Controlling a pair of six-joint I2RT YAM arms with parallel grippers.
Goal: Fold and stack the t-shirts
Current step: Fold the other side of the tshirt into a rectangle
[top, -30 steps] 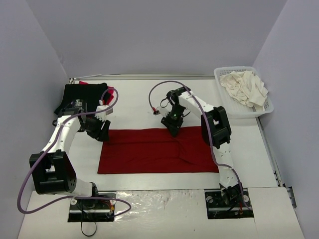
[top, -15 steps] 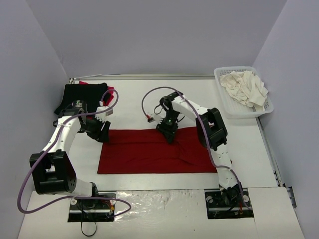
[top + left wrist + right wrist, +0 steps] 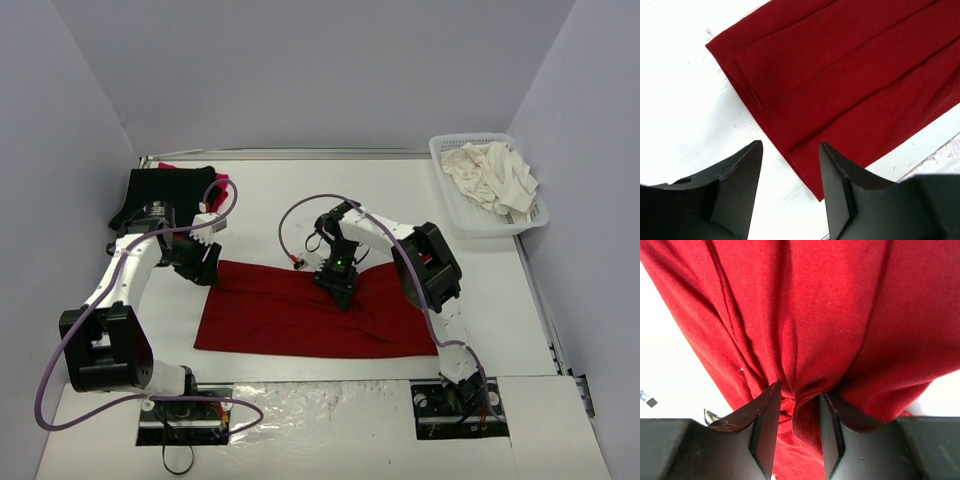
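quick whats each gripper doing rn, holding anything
Left gripper: open, holding nothing, above the edge of the dark red t-shirt.
Right gripper: shut on a bunched fold of the dark red t-shirt.

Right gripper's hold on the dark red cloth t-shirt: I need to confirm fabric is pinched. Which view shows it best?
Right wrist view: the dark red cloth t-shirt bunches, pinched in the right gripper. Top external shows the gripper on the shirt, grip hidden. Left wrist shows only the shirt's folded end.
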